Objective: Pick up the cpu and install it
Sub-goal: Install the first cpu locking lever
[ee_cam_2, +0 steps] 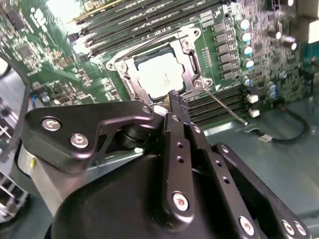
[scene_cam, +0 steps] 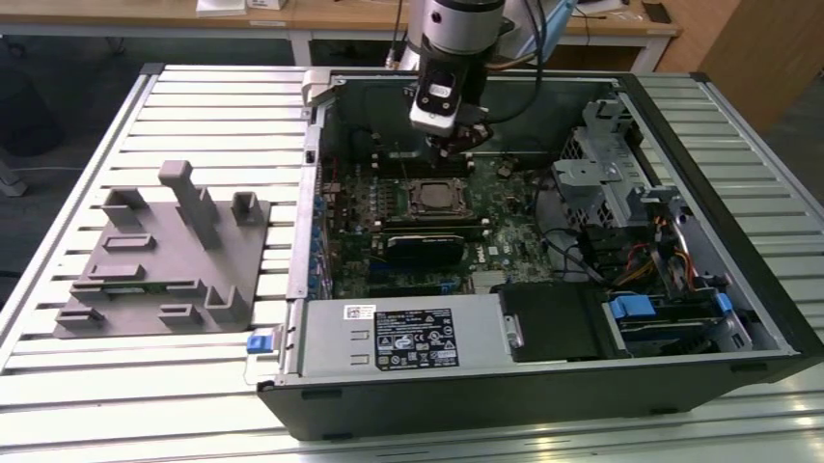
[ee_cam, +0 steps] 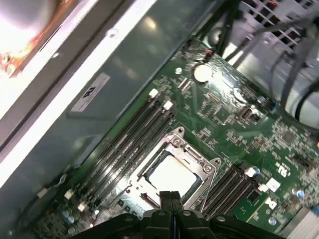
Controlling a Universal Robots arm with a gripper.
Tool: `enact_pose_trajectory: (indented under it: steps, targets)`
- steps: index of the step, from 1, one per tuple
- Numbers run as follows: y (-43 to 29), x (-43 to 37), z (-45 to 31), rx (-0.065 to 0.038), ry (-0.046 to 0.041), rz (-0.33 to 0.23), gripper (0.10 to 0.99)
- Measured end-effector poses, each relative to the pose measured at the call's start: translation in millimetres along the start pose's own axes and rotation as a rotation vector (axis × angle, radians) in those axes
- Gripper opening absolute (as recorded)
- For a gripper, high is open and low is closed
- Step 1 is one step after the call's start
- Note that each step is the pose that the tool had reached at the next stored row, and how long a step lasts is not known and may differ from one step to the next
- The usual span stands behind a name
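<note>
cpu: already sitting in the socket, mid-frame
hand: fingers pressed together, holding nothing, hovering just above it
progress: chip's placed, socket frame looks unlatched

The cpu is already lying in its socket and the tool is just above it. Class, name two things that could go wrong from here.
1. The tool, fingers together, hangs close over the cpu; dropping lower could press or scratch its metal top.
2. The socket frame and its thin lever look unlatched, so a nudge might shift the cpu out of place.
</note>
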State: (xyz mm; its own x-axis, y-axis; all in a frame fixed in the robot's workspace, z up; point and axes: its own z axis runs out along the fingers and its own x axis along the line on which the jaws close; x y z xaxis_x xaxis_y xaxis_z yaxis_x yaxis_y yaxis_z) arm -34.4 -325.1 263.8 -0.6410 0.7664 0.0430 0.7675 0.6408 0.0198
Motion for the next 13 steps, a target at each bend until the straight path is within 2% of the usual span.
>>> enact_pose_trajectory:
  steps: [13]
  targets:
    - [0.0, -0.1, 1.8, 0.007, 0.0018, -0.237, 0.106]
